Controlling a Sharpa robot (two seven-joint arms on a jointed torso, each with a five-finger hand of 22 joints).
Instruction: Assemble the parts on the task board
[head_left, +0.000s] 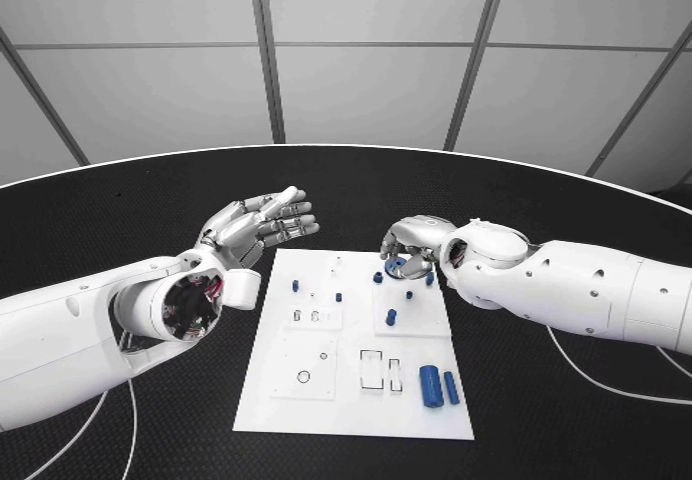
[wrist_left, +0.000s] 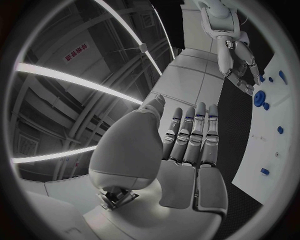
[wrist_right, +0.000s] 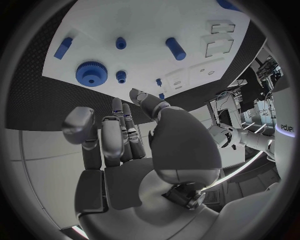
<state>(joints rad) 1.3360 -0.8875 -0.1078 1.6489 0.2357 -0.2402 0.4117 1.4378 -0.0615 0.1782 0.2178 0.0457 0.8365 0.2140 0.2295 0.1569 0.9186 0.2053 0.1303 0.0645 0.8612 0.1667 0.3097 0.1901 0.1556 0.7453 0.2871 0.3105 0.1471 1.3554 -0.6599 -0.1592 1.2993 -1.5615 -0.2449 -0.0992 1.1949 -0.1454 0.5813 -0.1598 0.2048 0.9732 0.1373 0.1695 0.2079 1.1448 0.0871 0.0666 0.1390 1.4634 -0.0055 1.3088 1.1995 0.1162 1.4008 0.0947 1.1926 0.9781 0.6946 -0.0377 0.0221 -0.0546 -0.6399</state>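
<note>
While no writing reads on it, task board (head_left: 281, 405) lies mid-table | left hand (head_left: 263, 228) raised beside board's far-left corner, fingers spread, grasping nothing | right hand (head_left: 411, 248) at far edge over blue gear (wrist_right: 92, 73), grip unclear, cannot tell | two blue cylinders (head_left: 431, 385) near right corner | small blue pegs (head_left: 389, 318) standing, count unclear

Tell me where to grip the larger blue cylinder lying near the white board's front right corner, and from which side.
Probably from straight above, pinching the middle of the larger blue cylinder across its round sides. It lies flat on the white task board, long axis running front to back, with a thinner blue cylinder close alongside on its right, so that finger needs care; the left flank looks freer.
</note>
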